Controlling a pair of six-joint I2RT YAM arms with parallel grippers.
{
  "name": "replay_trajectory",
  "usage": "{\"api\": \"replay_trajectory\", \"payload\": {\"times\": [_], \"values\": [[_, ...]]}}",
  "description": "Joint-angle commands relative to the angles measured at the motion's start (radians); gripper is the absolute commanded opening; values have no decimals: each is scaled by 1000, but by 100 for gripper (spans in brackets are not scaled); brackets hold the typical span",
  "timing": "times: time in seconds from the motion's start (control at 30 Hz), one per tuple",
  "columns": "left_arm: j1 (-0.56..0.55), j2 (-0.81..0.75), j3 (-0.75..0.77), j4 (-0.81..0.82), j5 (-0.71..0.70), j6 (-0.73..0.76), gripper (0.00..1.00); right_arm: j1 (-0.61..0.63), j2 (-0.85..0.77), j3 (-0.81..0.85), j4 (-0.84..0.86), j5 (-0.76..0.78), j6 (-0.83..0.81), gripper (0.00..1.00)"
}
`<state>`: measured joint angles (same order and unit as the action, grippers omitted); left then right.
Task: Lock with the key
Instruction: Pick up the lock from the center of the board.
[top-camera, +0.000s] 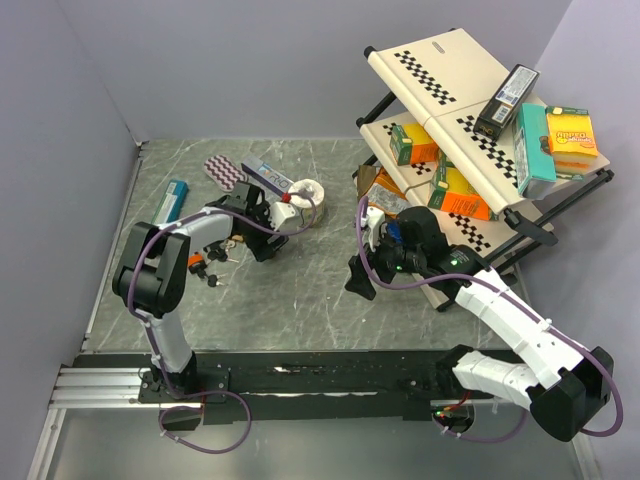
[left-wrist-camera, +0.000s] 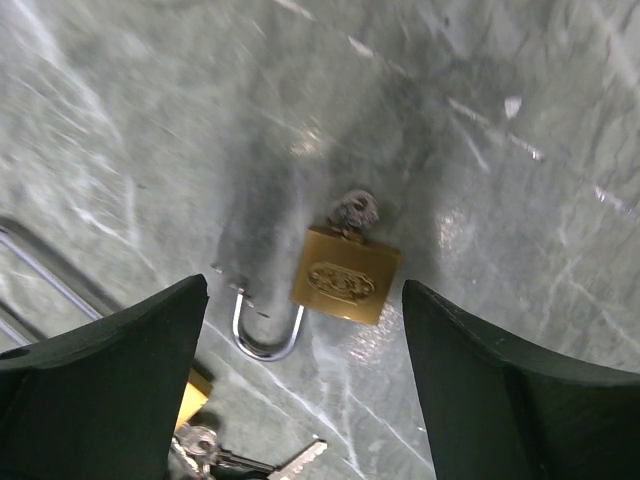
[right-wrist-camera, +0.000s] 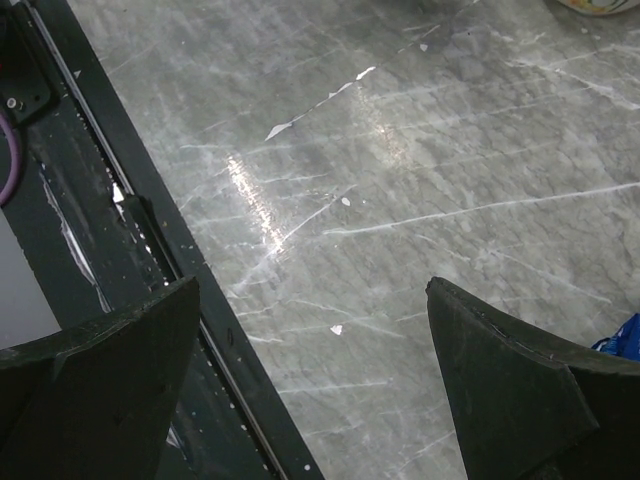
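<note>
A brass padlock (left-wrist-camera: 346, 284) lies flat on the grey marble table, its steel shackle (left-wrist-camera: 266, 335) swung open to the side. A dark key head (left-wrist-camera: 353, 212) sticks out of its far end. In the left wrist view a loose bunch of keys (left-wrist-camera: 250, 462) lies nearer the camera, beside a second brass piece (left-wrist-camera: 196, 394). My left gripper (left-wrist-camera: 305, 290) hangs open just above the padlock, one finger on each side and neither touching it. In the top view the left gripper (top-camera: 248, 240) is at the table's left middle. My right gripper (top-camera: 362, 275) is open over bare table with nothing between its fingers (right-wrist-camera: 500, 390).
A tilted rack (top-camera: 470, 130) with several boxes stands at the back right. A white tape roll (top-camera: 306, 191), a pink checkered item (top-camera: 224, 172) and a blue packet (top-camera: 172, 201) lie behind the left gripper. A black rail (right-wrist-camera: 120, 230) runs along the near edge.
</note>
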<state>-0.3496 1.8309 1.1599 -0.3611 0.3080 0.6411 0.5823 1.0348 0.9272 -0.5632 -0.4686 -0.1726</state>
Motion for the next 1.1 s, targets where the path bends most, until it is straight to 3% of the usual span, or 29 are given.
{"api": "replay_trajectory", "payload": {"times": [0.0,0.1,0.3,0.53,0.57,0.83,1.07], "values": [[-5,-16,-19,22,5,45,84,-7,-4,13,0,-31,-13,100],[-5,-16,-32,27,3,54,82,-7,-1,12,3,-33,-16,100],[-5,-15,-49,44,-4,65,64,-9,1,9,9,-36,-16,100],[-3,-71,-80,80,23,72,33,-7,13,22,19,-61,36,100],[-2,-91,-98,85,43,75,32,-9,13,25,26,-64,48,100],[-3,-464,-284,160,117,178,9,-15,47,62,54,-130,130,100],[-20,-807,-449,169,172,374,1,-19,111,139,89,-225,284,100]]}}
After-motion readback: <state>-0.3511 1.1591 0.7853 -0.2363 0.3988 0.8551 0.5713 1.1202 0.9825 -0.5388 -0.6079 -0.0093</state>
